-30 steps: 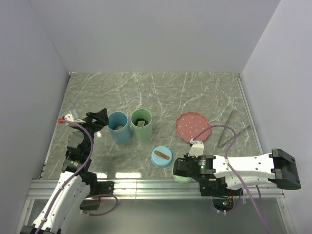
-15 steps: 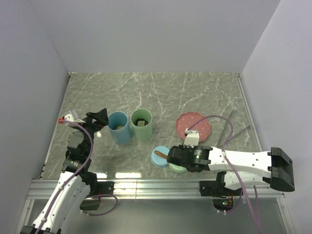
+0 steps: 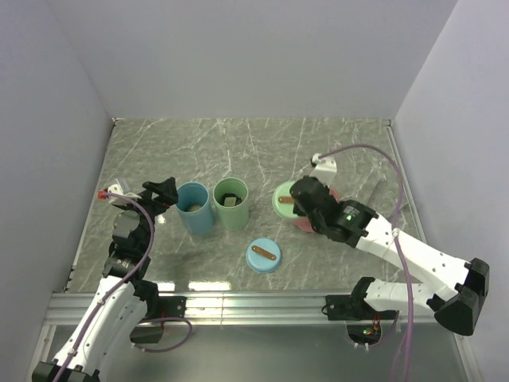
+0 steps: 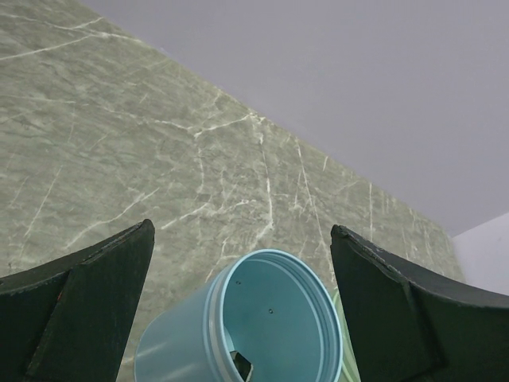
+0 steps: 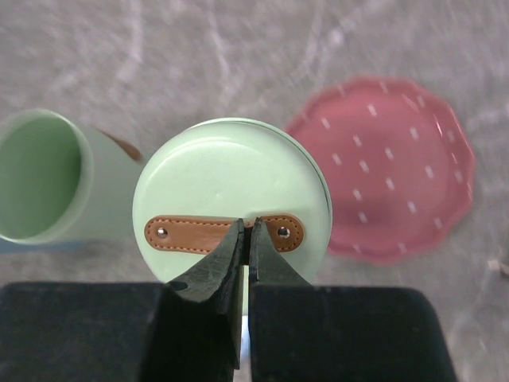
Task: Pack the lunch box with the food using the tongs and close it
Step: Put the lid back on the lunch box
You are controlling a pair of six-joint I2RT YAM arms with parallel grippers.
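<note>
The lunch box is two open tubs, a blue tub (image 3: 193, 208) and a green tub (image 3: 231, 204), each with a piece of food (image 3: 230, 200) inside. My right gripper (image 5: 248, 227) is shut on the brown strap of the green lid (image 5: 231, 187) and holds it in the air by the pink dotted plate (image 5: 394, 191), right of the green tub (image 5: 40, 187). The blue lid (image 3: 263, 255) lies flat near the front. My left gripper (image 4: 240, 231) is open, held up just left of the blue tub (image 4: 274, 318). The tongs (image 3: 380, 193) lie right of the plate.
White walls close in the marble table (image 3: 238, 151) at the back and both sides. A metal rail (image 3: 238, 304) runs along the front edge. The right arm's cable (image 3: 374, 155) arcs over the plate.
My right gripper has lifted the green lid from the front edge and carried it back and up to beside the plate. The left arm has stayed where it was.
</note>
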